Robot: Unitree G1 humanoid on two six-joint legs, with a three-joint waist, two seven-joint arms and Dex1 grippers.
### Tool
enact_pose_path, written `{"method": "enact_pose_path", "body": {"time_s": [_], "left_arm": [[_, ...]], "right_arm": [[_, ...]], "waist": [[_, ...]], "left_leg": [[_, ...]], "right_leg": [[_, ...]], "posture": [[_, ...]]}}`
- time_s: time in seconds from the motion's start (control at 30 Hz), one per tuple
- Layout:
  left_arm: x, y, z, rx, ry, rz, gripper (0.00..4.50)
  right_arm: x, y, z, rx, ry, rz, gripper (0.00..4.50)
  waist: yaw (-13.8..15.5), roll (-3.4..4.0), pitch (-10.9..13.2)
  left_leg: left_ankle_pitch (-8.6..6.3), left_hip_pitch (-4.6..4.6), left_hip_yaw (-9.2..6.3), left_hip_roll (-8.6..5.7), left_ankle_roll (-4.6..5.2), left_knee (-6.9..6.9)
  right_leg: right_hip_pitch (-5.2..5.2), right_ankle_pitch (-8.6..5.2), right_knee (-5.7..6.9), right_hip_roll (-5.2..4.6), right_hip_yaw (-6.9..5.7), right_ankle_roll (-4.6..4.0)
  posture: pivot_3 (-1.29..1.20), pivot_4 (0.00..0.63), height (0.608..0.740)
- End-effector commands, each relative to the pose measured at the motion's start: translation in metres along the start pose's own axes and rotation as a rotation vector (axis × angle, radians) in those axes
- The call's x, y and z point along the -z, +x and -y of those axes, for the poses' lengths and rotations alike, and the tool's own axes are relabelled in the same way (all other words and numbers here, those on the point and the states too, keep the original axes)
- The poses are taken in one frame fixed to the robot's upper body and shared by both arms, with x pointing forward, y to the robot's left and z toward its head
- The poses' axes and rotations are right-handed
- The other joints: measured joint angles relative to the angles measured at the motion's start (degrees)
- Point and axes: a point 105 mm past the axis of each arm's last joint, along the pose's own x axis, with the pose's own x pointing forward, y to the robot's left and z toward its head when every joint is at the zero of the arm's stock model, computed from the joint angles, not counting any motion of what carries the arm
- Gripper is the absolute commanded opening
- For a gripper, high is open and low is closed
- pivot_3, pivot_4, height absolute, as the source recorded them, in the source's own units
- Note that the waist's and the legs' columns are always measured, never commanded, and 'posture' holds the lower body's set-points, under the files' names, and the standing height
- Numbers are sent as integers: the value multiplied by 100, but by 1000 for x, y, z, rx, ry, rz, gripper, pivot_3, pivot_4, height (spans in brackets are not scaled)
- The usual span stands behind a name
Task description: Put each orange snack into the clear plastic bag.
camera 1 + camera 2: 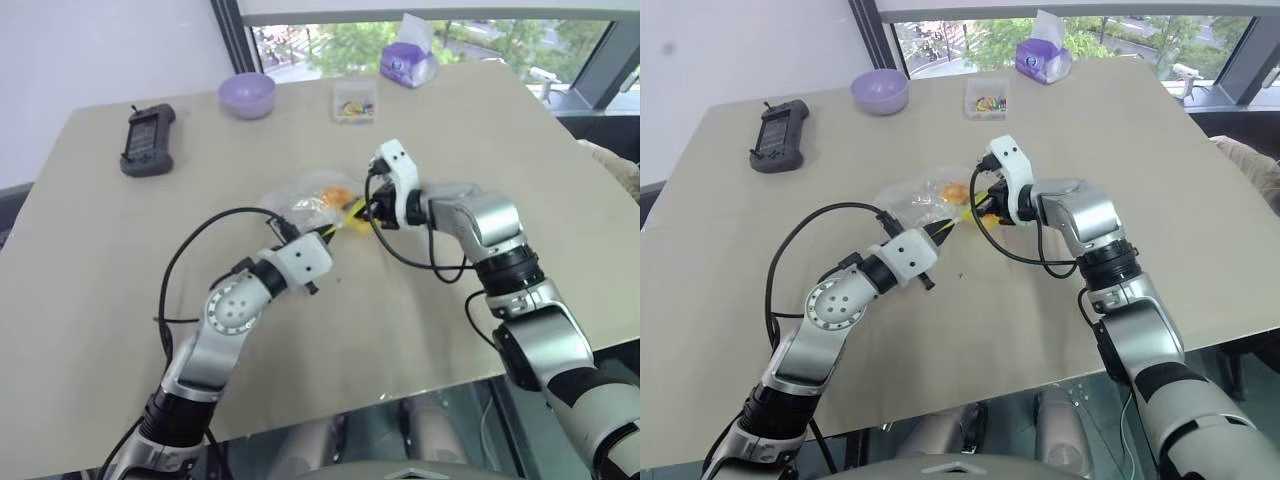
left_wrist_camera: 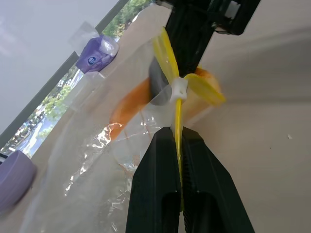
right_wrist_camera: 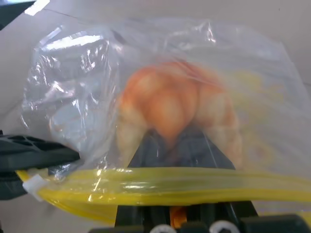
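Left gripper (image 1: 330, 232), nearest the head camera, has its two black fingers clamped on the yellow zip strip (image 2: 179, 127) of the crinkly clear plastic bag (image 1: 300, 195), pinching it at the bag's near edge by the white slider (image 2: 178, 89). Bag lies on the beige table (image 1: 100, 260) around mid-table, mouth toward the grippers. Round orange-yellow bun (image 3: 175, 104) sits inside the bag, seen through the film in the right wrist view; in the head views it shows as an orange patch (image 1: 337, 196) near the mouth. Right gripper (image 1: 368, 213) reaches in from the right, pointing left and slightly down, fingers pushed into the bag mouth and closed together right behind the bun; whether they pinch the bun cannot be told. Both grippers are just beside each other at the zip edge.

Back of the table, left to right: black handheld controller (image 1: 148, 139), lilac round bowl (image 1: 247, 95), small clear box of colourful bits (image 1: 354, 101), purple tissue pack (image 1: 407, 62) at the far edge by the window.
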Motion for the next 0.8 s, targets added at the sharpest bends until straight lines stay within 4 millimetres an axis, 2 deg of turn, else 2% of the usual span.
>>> {"method": "enact_pose_path", "body": {"time_s": [0.03, 0.07, 0.17, 0.23, 0.3, 0.4, 0.53, 0.57, 0.67, 0.8], "left_arm": [[-11, -1, -5, -15, 22, 49, 0], [-11, -1, -5, -15, 22, 49, 0], [-11, 0, -5, -14, 20, 50, 0], [-12, 1, -4, -12, 18, 54, 0], [-12, 1, -3, -11, 17, 57, 0], [-12, 1, -4, -11, 17, 57, 0], [-12, 1, -4, -9, 18, 58, 0], [-12, 1, -4, -9, 17, 58, 0], [-11, 1, -4, -11, 14, 56, 0], [-10, 1, -5, -17, 8, 48, 0]], "right_arm": [[-34, -6, -17, -84, 9, 129, 67], [-35, -7, -18, -85, 12, 133, 67], [-26, -4, 8, 96, -80, 89, 67], [-25, -3, 18, 151, 5, 114, 67], [-27, -1, 14, 119, 57, 139, 67], [-26, 0, 1, 53, 34, 143, 67], [-18, 1, 3, 91, -49, 112, 1754], [-17, 1, 5, 104, -69, 107, 2052], [-14, -4, 2, 83, -111, 100, 3560], [-10, -25, -8, -31, -182, 96, 3560]], "waist": [[-3, 0, 0], [-3, 0, 0], [-4, 2, -1], [-4, 2, -1], [-12, 2, -1], [-32, 2, -1], [-25, 2, -2], [-19, 3, -2], [-9, 3, -2], [0, 2, -2]], "left_leg": [[0, 0, 1, 0, 0, 0], [0, 0, 0, 0, 0, 0], [0, 1, 0, 0, 0, 0], [0, 2, 2, 0, 0, 1], [0, 3, 3, 0, 0, 1], [0, 1, 4, 1, 0, 0], [0, 1, 4, 1, 0, 0], [0, 1, 4, 1, 0, 1], [0, 1, 4, 1, 0, 2], [0, -2, 3, 0, 0, 2]], "right_leg": [[0, 0, 0, 0, 1, 0], [0, 0, 0, 0, 0, 0], [0, 0, 1, 1, 0, 0], [0, 0, 2, 1, 1, 0], [0, 0, 4, 2, 2, 0], [-5, 0, 4, 4, 5, -1], [-3, 0, 4, 3, 5, 0], [-2, 0, 4, 3, 4, -1], [-3, 0, 4, 3, 3, -1], [-3, 0, 2, 2, 2, 0]], "posture": [[0, 150, 736], [0, 150, 736], [0, 150, 736], [0, 150, 736], [0, 150, 736], [0, 150, 736], [0, 150, 736], [0, 150, 736], [0, 150, 736], [0, 150, 736]]}}
